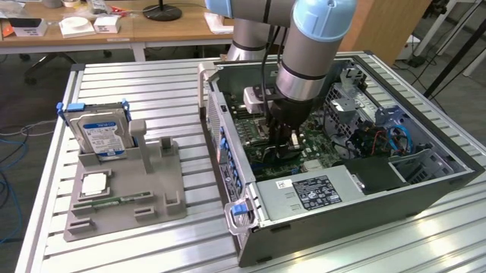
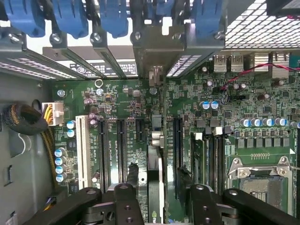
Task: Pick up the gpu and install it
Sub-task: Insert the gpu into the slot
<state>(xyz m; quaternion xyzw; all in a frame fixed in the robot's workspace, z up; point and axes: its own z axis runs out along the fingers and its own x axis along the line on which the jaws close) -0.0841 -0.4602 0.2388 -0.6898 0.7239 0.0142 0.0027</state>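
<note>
Wrist view: hand (image 2: 157, 197) hides gpu's (image 2: 156, 178) end.

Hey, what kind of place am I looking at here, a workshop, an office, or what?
Probably a robotics lab set up for computer assembly. A robot arm reaches into an open PC case on a slatted aluminium table, beside a grey fixture holding a hard drive. Wooden desks stand behind.

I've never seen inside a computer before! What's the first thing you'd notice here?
First, the big robot arm reaching down into the open computer case lying on the metal table. In the wrist view, its gripper sits over the green motherboard, with the gpu standing on edge between its fingers in a slot. On the exterior view's left, a hard drive with a blue label stands upright in a grey holder.
</note>
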